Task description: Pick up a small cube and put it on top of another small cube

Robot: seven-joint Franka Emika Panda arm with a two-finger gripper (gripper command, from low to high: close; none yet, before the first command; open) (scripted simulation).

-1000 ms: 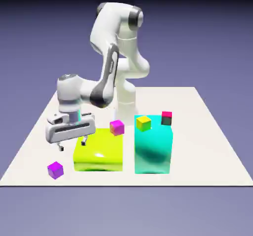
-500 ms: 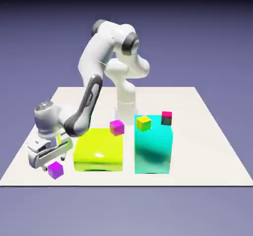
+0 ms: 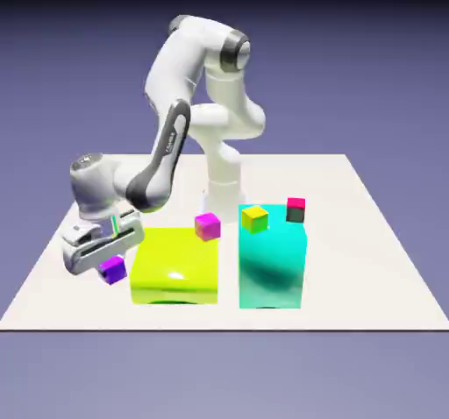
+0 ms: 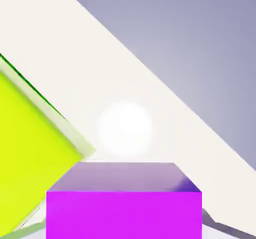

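Jaws (image 3: 112,261) are clamped on the purple cube (image 3: 113,271), over the part of the bench (image 3: 351,259) toward the exterior view's left. Pale and cream-coloured, the bench spreads beneath the jaws and ends in a straight, dark front edge. Beyond it lies a plain blue-violet backdrop (image 3: 377,75), darkening to black along the top of the exterior view. In the hand view, the bench's edge runs as a slanting line past the jaws, with the backdrop on its far side and a round white glare (image 4: 125,129) on the pale surface.

Much of the jaws is hard to make out: in the exterior view the hand's white housing and the cube cover the fingertips, and in the hand view only slivers show at either side of the cube. The bottom of that view cuts the cube off, and its left side cuts off the yellow-green block (image 3: 175,264).

The purple cube lies between the jaws, gripped from both sides and jutting out below the housing. Toward the exterior view's right from the jaws comes the yellow-green block, quite near; past it are the pink cube (image 3: 208,227), then the turquoise block (image 3: 271,264), the yellow cube (image 3: 255,220) and the red-and-black cube (image 3: 295,210).
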